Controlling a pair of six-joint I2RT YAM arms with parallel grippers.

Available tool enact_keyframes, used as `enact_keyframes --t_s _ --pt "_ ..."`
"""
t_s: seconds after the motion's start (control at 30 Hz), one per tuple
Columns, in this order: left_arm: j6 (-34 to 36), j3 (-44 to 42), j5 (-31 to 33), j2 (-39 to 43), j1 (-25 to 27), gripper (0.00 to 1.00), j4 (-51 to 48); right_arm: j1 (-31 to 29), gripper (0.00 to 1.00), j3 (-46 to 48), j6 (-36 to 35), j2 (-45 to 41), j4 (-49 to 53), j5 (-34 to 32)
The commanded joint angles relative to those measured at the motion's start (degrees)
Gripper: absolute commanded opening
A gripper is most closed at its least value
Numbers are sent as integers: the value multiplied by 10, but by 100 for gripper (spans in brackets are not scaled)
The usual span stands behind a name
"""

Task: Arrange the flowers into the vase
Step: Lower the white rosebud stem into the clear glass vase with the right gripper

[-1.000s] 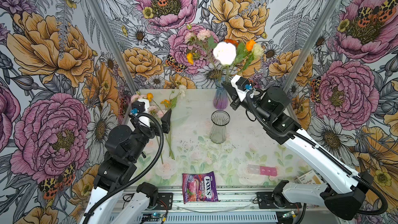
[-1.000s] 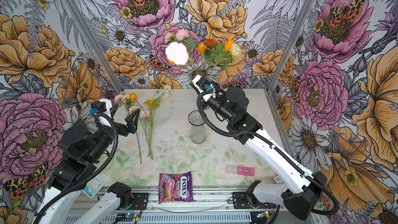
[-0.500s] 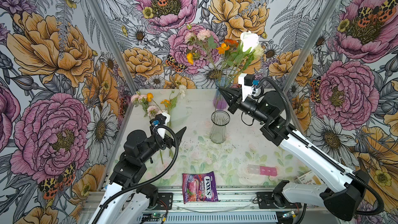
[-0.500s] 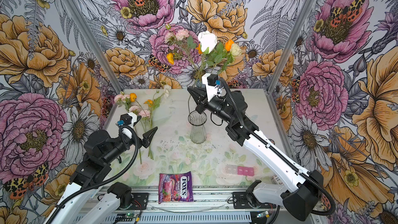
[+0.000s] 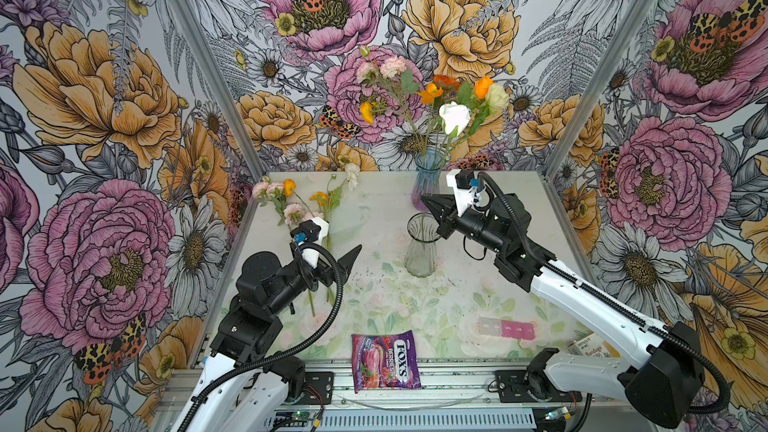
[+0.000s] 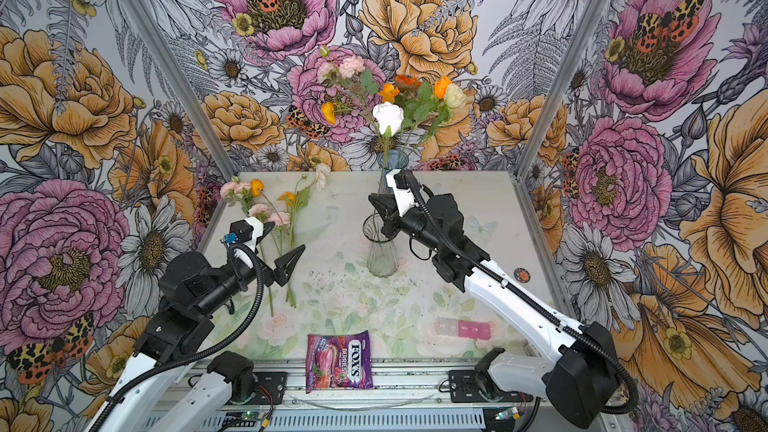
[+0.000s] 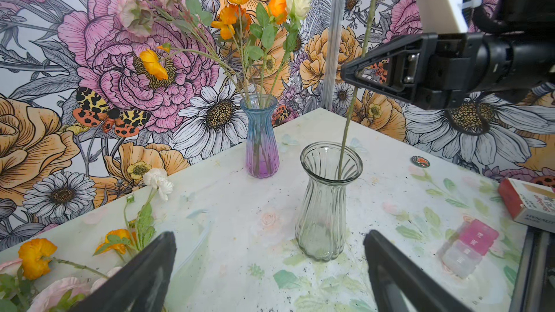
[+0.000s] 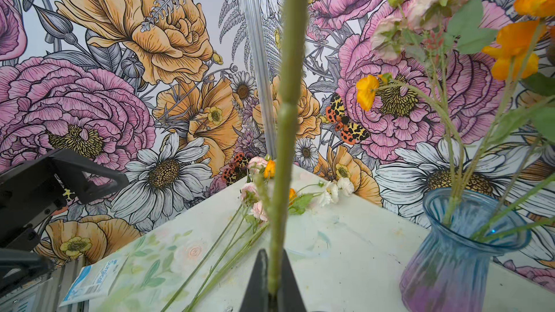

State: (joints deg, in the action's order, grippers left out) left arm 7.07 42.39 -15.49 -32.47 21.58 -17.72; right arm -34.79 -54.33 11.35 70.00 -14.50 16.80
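Note:
My right gripper (image 5: 428,201) (image 8: 273,265) is shut on the green stem (image 7: 345,133) of a white rose (image 5: 454,117) (image 6: 387,117). The stem stands nearly upright, its lower end inside the mouth of the clear ribbed glass vase (image 5: 420,249) (image 7: 326,205). Behind it, a blue-to-purple vase (image 7: 260,142) (image 8: 459,253) holds several pink, orange and cream flowers (image 5: 432,89). More loose flowers (image 5: 291,205) (image 8: 261,193) lie on the table at the back left. My left gripper (image 6: 286,236) (image 7: 268,235) hangs open and empty above the table, over those stems and left of the clear vase.
A purple candy bag (image 5: 384,361) lies at the front edge. A pink and white pill strip (image 5: 505,328) and a bandage box (image 7: 528,202) sit at the front right. A round cap (image 7: 420,161) lies right of the vases, and a blue packet (image 8: 96,277) at the front left.
My right gripper lowered the white rose, bringing its stem into the mouth of the clear vase. My left arm drew away from the loose flowers, forward and towards the middle.

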Motion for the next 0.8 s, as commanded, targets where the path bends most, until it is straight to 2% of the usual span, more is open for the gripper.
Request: enact_keyframes --t_s 0.0,0.13,0.2,0.27,0.37,0.43,0.53,0.63,0.73,0.77 --pt "9 -7 -21 -13 6 99 2 5 11 57 -6 3 -82 3" --pt "14 -6 -18 -19 10 99 -3 14 13 76 -14 21 -80 1" --pt "15 -6 -16 -18 12 99 -4 17 17 80 -19 28 -86 4" --pt "15 -6 -7 -16 15 99 -5 18 27 84 -23 27 -94 -4" --pt "17 -8 12 -11 17 99 -5 19 45 93 -24 17 -101 -35" --pt "17 -10 23 -10 17 99 -4 20 53 100 -31 8 -100 -48" --pt "12 -9 68 -22 17 99 -8 24 99 102 -50 -13 -71 -46" --pt "-15 10 203 -61 15 99 -36 28 100 101 -63 -42 -31 -49" --pt "-68 55 270 -139 -5 93 -107 28 99 113 -82 -86 -5 -47" --pt "-90 73 271 -167 -17 90 -131 27 99 120 -90 -104 1 -47"
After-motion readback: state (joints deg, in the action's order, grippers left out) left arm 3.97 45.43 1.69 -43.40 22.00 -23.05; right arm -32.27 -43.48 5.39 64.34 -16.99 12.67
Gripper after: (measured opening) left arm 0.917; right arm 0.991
